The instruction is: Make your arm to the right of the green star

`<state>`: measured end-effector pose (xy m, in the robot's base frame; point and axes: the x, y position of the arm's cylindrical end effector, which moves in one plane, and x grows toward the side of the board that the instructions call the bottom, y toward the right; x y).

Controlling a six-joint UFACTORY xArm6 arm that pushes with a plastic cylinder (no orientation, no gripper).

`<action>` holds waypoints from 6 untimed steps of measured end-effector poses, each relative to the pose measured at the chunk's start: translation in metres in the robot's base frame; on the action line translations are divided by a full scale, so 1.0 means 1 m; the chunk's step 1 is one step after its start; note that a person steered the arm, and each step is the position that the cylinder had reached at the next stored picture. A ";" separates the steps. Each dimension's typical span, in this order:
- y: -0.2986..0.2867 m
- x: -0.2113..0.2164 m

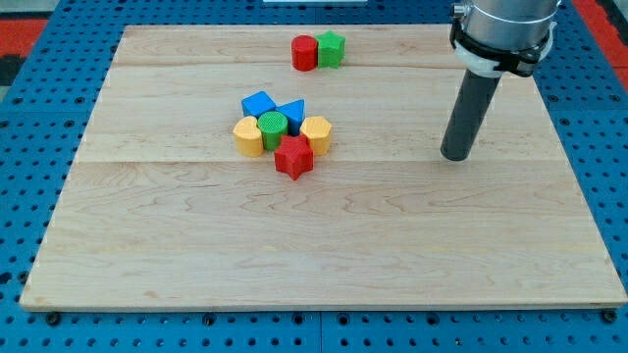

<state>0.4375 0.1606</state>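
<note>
The arm comes in from the view's top right corner, its wide grey housing ringed by a white collar. From it a straight dark rod hangs nearly upright, and my tip rests on the tabletop.

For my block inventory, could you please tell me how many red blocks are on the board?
2. One red cylinder sits near the view's top, touching the green star on its right. One red star sits at the bottom of the central cluster. None seems hidden.
</note>
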 end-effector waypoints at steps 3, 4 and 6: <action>0.030 0.001; 0.032 -0.004; 0.042 -0.091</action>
